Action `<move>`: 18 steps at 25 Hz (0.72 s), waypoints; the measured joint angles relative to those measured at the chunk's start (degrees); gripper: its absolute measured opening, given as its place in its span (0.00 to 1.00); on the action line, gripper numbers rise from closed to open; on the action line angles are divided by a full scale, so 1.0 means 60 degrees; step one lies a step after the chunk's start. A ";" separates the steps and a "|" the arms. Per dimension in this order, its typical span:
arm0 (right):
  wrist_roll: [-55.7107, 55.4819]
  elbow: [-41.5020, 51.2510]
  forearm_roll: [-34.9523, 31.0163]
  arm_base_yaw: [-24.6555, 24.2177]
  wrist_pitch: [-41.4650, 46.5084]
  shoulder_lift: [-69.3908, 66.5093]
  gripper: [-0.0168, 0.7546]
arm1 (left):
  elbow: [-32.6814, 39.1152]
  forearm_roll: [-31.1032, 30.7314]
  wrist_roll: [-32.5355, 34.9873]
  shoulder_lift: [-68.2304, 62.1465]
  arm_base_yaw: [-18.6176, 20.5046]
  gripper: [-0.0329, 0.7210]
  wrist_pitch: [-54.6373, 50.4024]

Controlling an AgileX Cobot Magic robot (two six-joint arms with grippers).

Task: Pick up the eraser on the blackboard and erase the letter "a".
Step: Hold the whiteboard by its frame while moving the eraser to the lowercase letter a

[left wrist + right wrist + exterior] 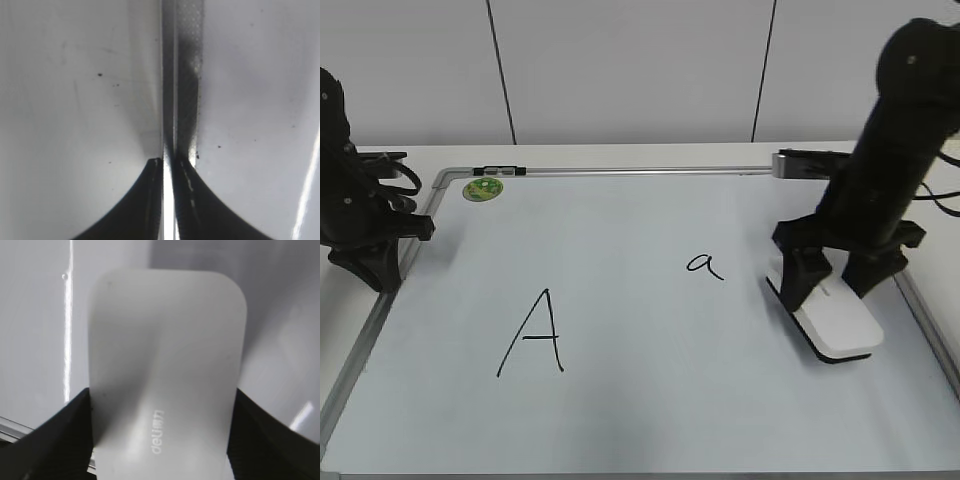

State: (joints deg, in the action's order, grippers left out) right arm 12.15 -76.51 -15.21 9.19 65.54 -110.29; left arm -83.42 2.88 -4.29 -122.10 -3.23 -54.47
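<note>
At the blackboard's (pixel 620 330) right, the eraser (pixel 835 320) is straddled by the right gripper (pixel 840 280), jaws not visibly clenched; slippage is risked. Left jaws: clenched.

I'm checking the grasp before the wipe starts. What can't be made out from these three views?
- Right wrist view: right gripper fingers flank the eraser; actual contact is unclear.
- Exterior view: the arm hides the eraser's far end.
- Left wrist view: left gripper blocks what lies beneath.
- Wrist views: the letter "a" falls outside both.
</note>
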 joint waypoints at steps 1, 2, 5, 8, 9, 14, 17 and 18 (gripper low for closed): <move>-0.0242 -0.0491 0.0226 0.0221 0.0156 -0.0328 0.71 | 0.0000 0.0000 0.0000 0.0000 0.0000 0.12 -0.0004; -0.0394 -0.0844 0.0401 0.0373 0.0269 -0.0543 0.71 | 0.0000 0.0013 0.0000 0.0000 0.0000 0.12 -0.0004; -0.0726 -0.1777 0.0723 0.0713 0.0465 -0.1071 0.71 | -0.0015 0.0013 0.0000 0.0000 0.0000 0.12 -0.0020; -0.0984 -0.3218 0.0839 0.1065 0.0538 -0.1990 0.71 | -0.0015 0.0013 0.0000 0.0000 0.0000 0.12 -0.0020; -0.1035 -0.3559 0.0839 0.1128 0.0537 -0.2227 0.71 | -0.0015 0.0022 0.0000 0.0000 0.0000 0.12 -0.0020; -0.1223 -0.4891 0.0855 0.1217 0.0599 -0.3206 0.71 | -0.0015 0.0088 0.0000 0.0000 0.0000 0.13 -0.0020; -0.1370 -0.5429 0.0876 0.1232 0.0672 -0.3776 0.71 | -0.0015 0.0088 0.0000 0.0000 0.0000 0.13 -0.0020; -0.1412 -0.5537 0.0894 0.1238 0.0722 -0.3844 0.71 | -0.0015 0.0088 0.0000 0.0000 0.0000 0.13 -0.0020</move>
State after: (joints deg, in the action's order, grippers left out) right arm 3.68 -109.73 -9.85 16.62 69.87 -133.36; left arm -83.51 3.41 -4.29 -122.10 -3.23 -54.59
